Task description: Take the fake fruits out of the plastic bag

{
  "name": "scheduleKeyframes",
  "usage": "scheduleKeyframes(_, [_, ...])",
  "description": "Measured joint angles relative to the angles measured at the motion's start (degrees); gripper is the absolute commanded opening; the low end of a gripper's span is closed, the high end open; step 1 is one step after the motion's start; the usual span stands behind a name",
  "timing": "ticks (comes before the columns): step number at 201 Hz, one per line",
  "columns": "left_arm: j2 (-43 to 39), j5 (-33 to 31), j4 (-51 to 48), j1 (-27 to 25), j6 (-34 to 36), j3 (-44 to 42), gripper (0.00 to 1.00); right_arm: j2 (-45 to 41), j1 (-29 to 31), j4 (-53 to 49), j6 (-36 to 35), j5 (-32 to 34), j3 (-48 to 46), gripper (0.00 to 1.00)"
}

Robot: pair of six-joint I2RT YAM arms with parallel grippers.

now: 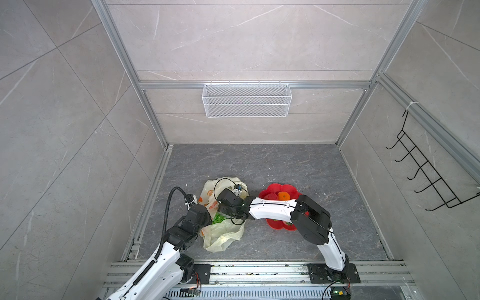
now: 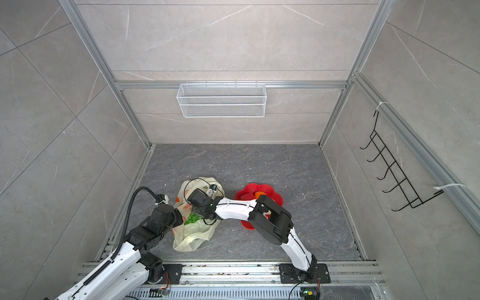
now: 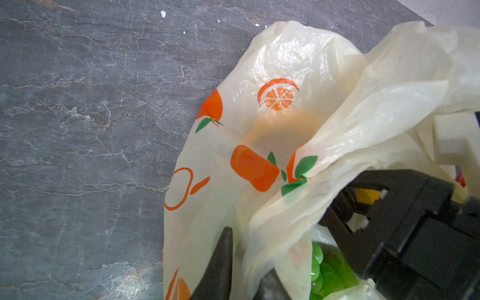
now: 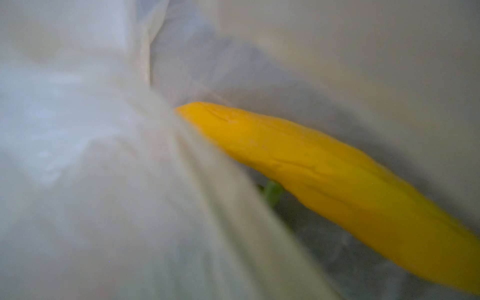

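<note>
The plastic bag (image 1: 223,235) (image 2: 193,233) lies crumpled on the dark floor at the left, its mouth towards the middle. A green grape bunch (image 1: 217,218) (image 3: 327,275) shows inside its mouth. My left gripper (image 3: 246,249) is shut, pinching the bag's film (image 3: 272,65) at the rim beside the grapes. My right arm's wrist (image 1: 230,201) reaches across into the bag, and its fingers are hidden by the film. In the right wrist view a yellow banana (image 4: 311,166) lies close ahead among folds of the bag (image 4: 104,155). An orange (image 1: 283,195) (image 2: 259,194) rests on the red plate.
The red flower-shaped plate (image 1: 275,189) (image 2: 250,187) sits right of the bag, partly under my right forearm. A white wire basket (image 1: 246,100) hangs on the back wall and a black hook rack (image 1: 426,171) on the right wall. Aluminium rails (image 1: 259,270) border the front.
</note>
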Motion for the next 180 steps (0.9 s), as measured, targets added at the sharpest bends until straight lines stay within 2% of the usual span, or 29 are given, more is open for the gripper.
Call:
scheduleKeyframes(63, [-0.6,0.0,0.0,0.0,0.0,0.0,0.16,-1.1,-1.1,0.5,0.0,-0.4,-2.5,0.67])
scheduleKeyframes(97, [-0.6,0.0,0.0,0.0,0.0,0.0,0.16,-1.1,-1.2,0.5,-0.4,-0.5,-2.5,0.58])
scheduleKeyframes(120, [-0.2,0.0,0.0,0.0,0.0,0.0,0.16,-1.3,-1.2,1.1,-1.4,-0.3,-3.0,0.57])
scheduleKeyframes(180, [5.0,0.9,1.7,0.0,1.2,0.1,0.15,-9.0,2.0,2.1,-9.5,2.7,-5.5,0.57])
